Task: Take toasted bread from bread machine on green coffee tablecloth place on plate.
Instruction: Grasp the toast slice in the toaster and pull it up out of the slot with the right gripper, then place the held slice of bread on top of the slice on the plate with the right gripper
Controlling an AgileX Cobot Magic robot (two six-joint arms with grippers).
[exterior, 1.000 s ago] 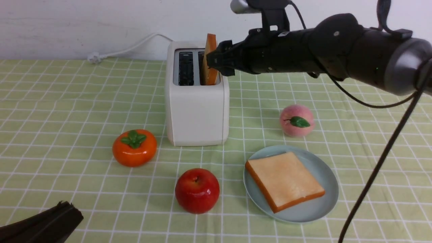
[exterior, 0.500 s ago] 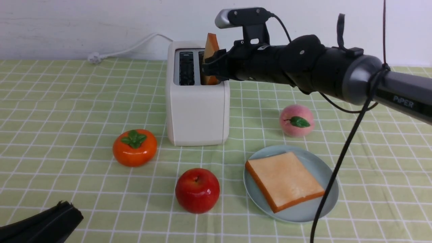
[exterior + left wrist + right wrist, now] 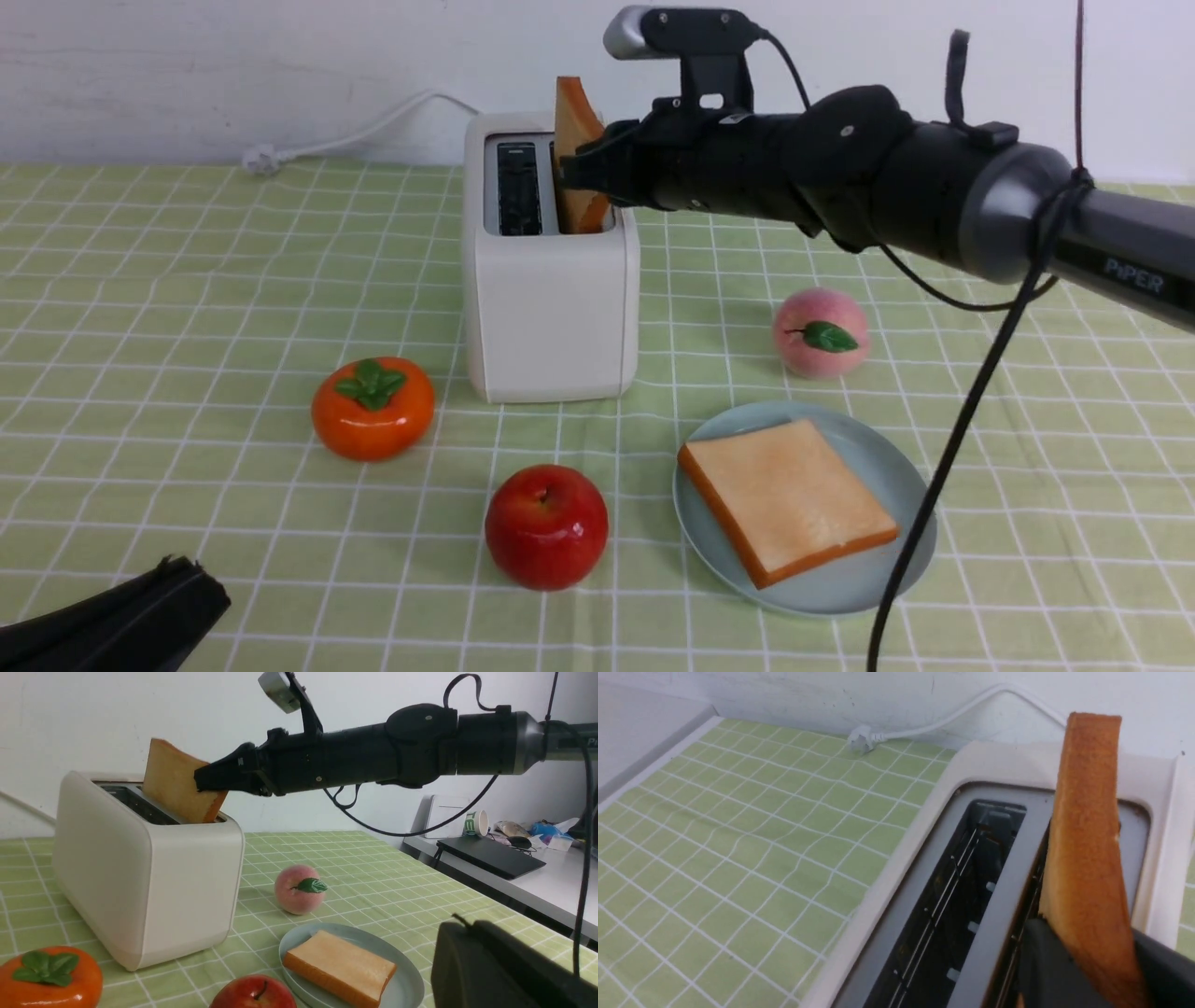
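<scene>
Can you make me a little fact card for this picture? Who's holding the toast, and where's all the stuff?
right gripper: shut on the raised slice
raised slice: tilted, lower part in the right slot of the bread machine; left slot empty
left gripper: shut, raised at the near left
plate: on the green coffee tablecloth, front right of the bread machine
flat slice: lying on the plate
fruit: persimmon and apple nearer than the bread machine; peach behind the plate
</scene>
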